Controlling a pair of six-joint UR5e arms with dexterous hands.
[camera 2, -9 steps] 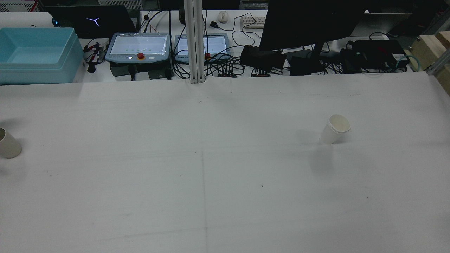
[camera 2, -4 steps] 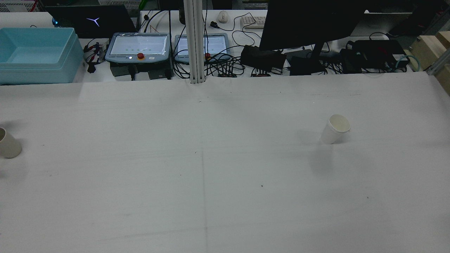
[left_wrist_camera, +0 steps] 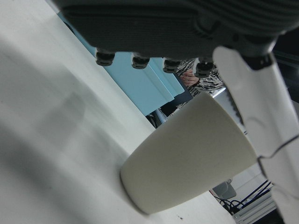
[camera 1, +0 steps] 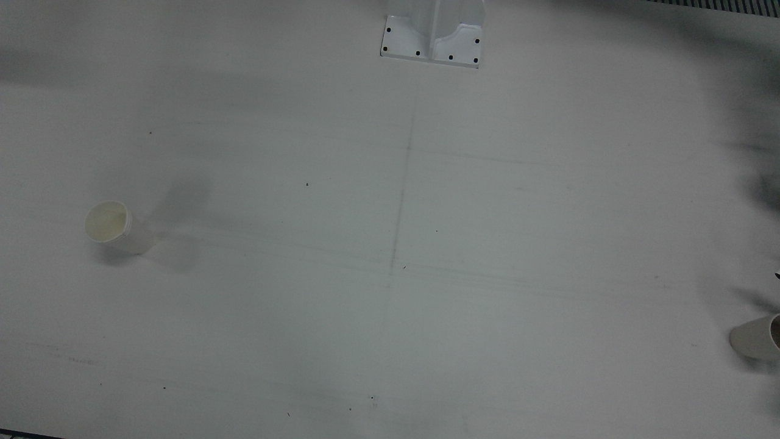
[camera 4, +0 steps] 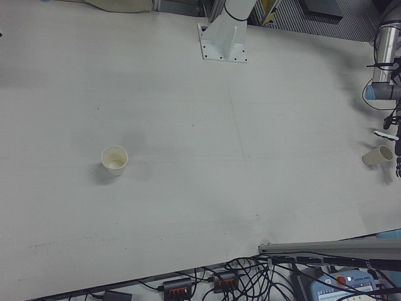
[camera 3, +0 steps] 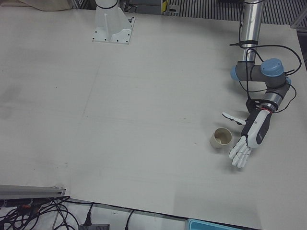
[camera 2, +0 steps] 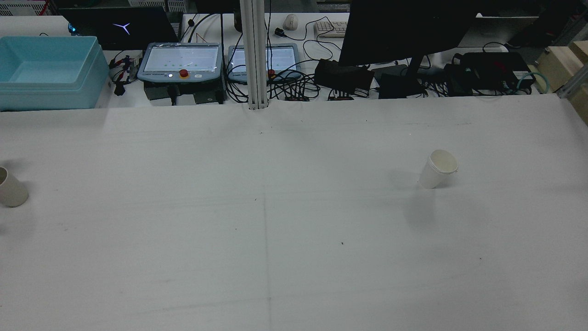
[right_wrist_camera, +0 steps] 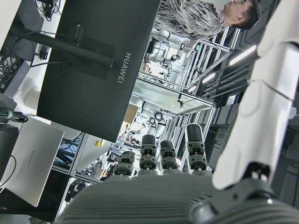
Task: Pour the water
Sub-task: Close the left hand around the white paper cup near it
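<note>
From my seat, the off-white paper cup on the left side (camera 2: pixel 10 188) is cut by the rear view's left edge and by the front view's right edge, so I can't see its contents there. My white-fingered left hand (camera 3: pixel 249 139) shows whole only in the left-front view. The right hand (right_wrist_camera: pixel 261 116) appears only in its own camera, cropped; its thumb runs off-frame.

I log two white paper cups, both upright on table: right cup (camera 2: pixel 438 168), left cup (camera 3: pixel 220 138) well apart.
</note>
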